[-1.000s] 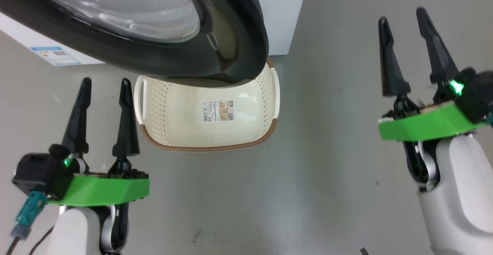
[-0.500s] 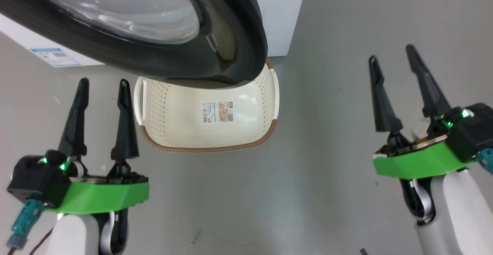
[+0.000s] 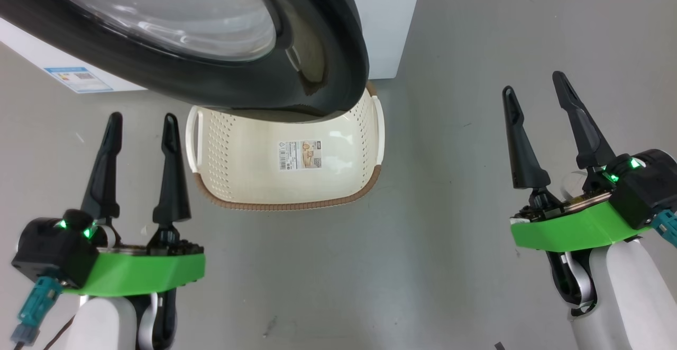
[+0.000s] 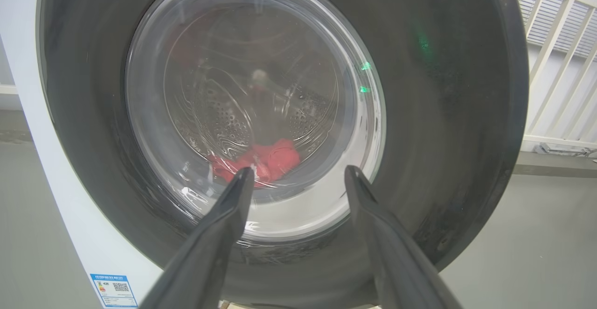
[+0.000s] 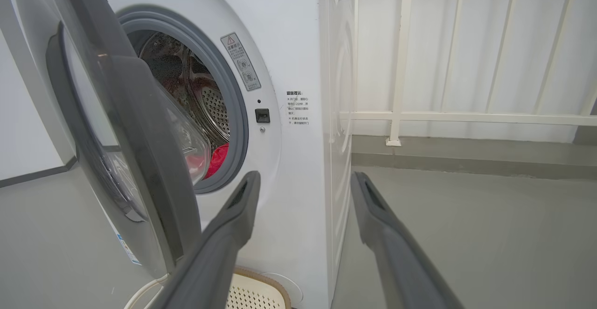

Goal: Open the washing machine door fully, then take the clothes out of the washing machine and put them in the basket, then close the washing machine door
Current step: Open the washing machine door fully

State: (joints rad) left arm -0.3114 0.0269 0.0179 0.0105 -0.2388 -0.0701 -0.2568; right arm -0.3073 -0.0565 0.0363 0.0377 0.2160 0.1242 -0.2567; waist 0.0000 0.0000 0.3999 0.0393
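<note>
Because the washing machine door (image 3: pixel 185 33) stands only part-way open, its black rim overhangs the far end of the basket (image 3: pixel 285 205), which sits on the floor just in front of the washing machine (image 5: pixel 298 66), probably so the clothes (image 4: pixel 261 159) have a short way to go. The left end effector (image 3: pixel 143 118), fingers spread and empty, faces the door's outer glass with the red clothes low in the drum behind it. The right end effector (image 3: pixel 534 83) is likewise spread and empty, and hangs well to the right, looking into the gap beside the door's free edge, apart from door, basket and clothes alike.
</note>
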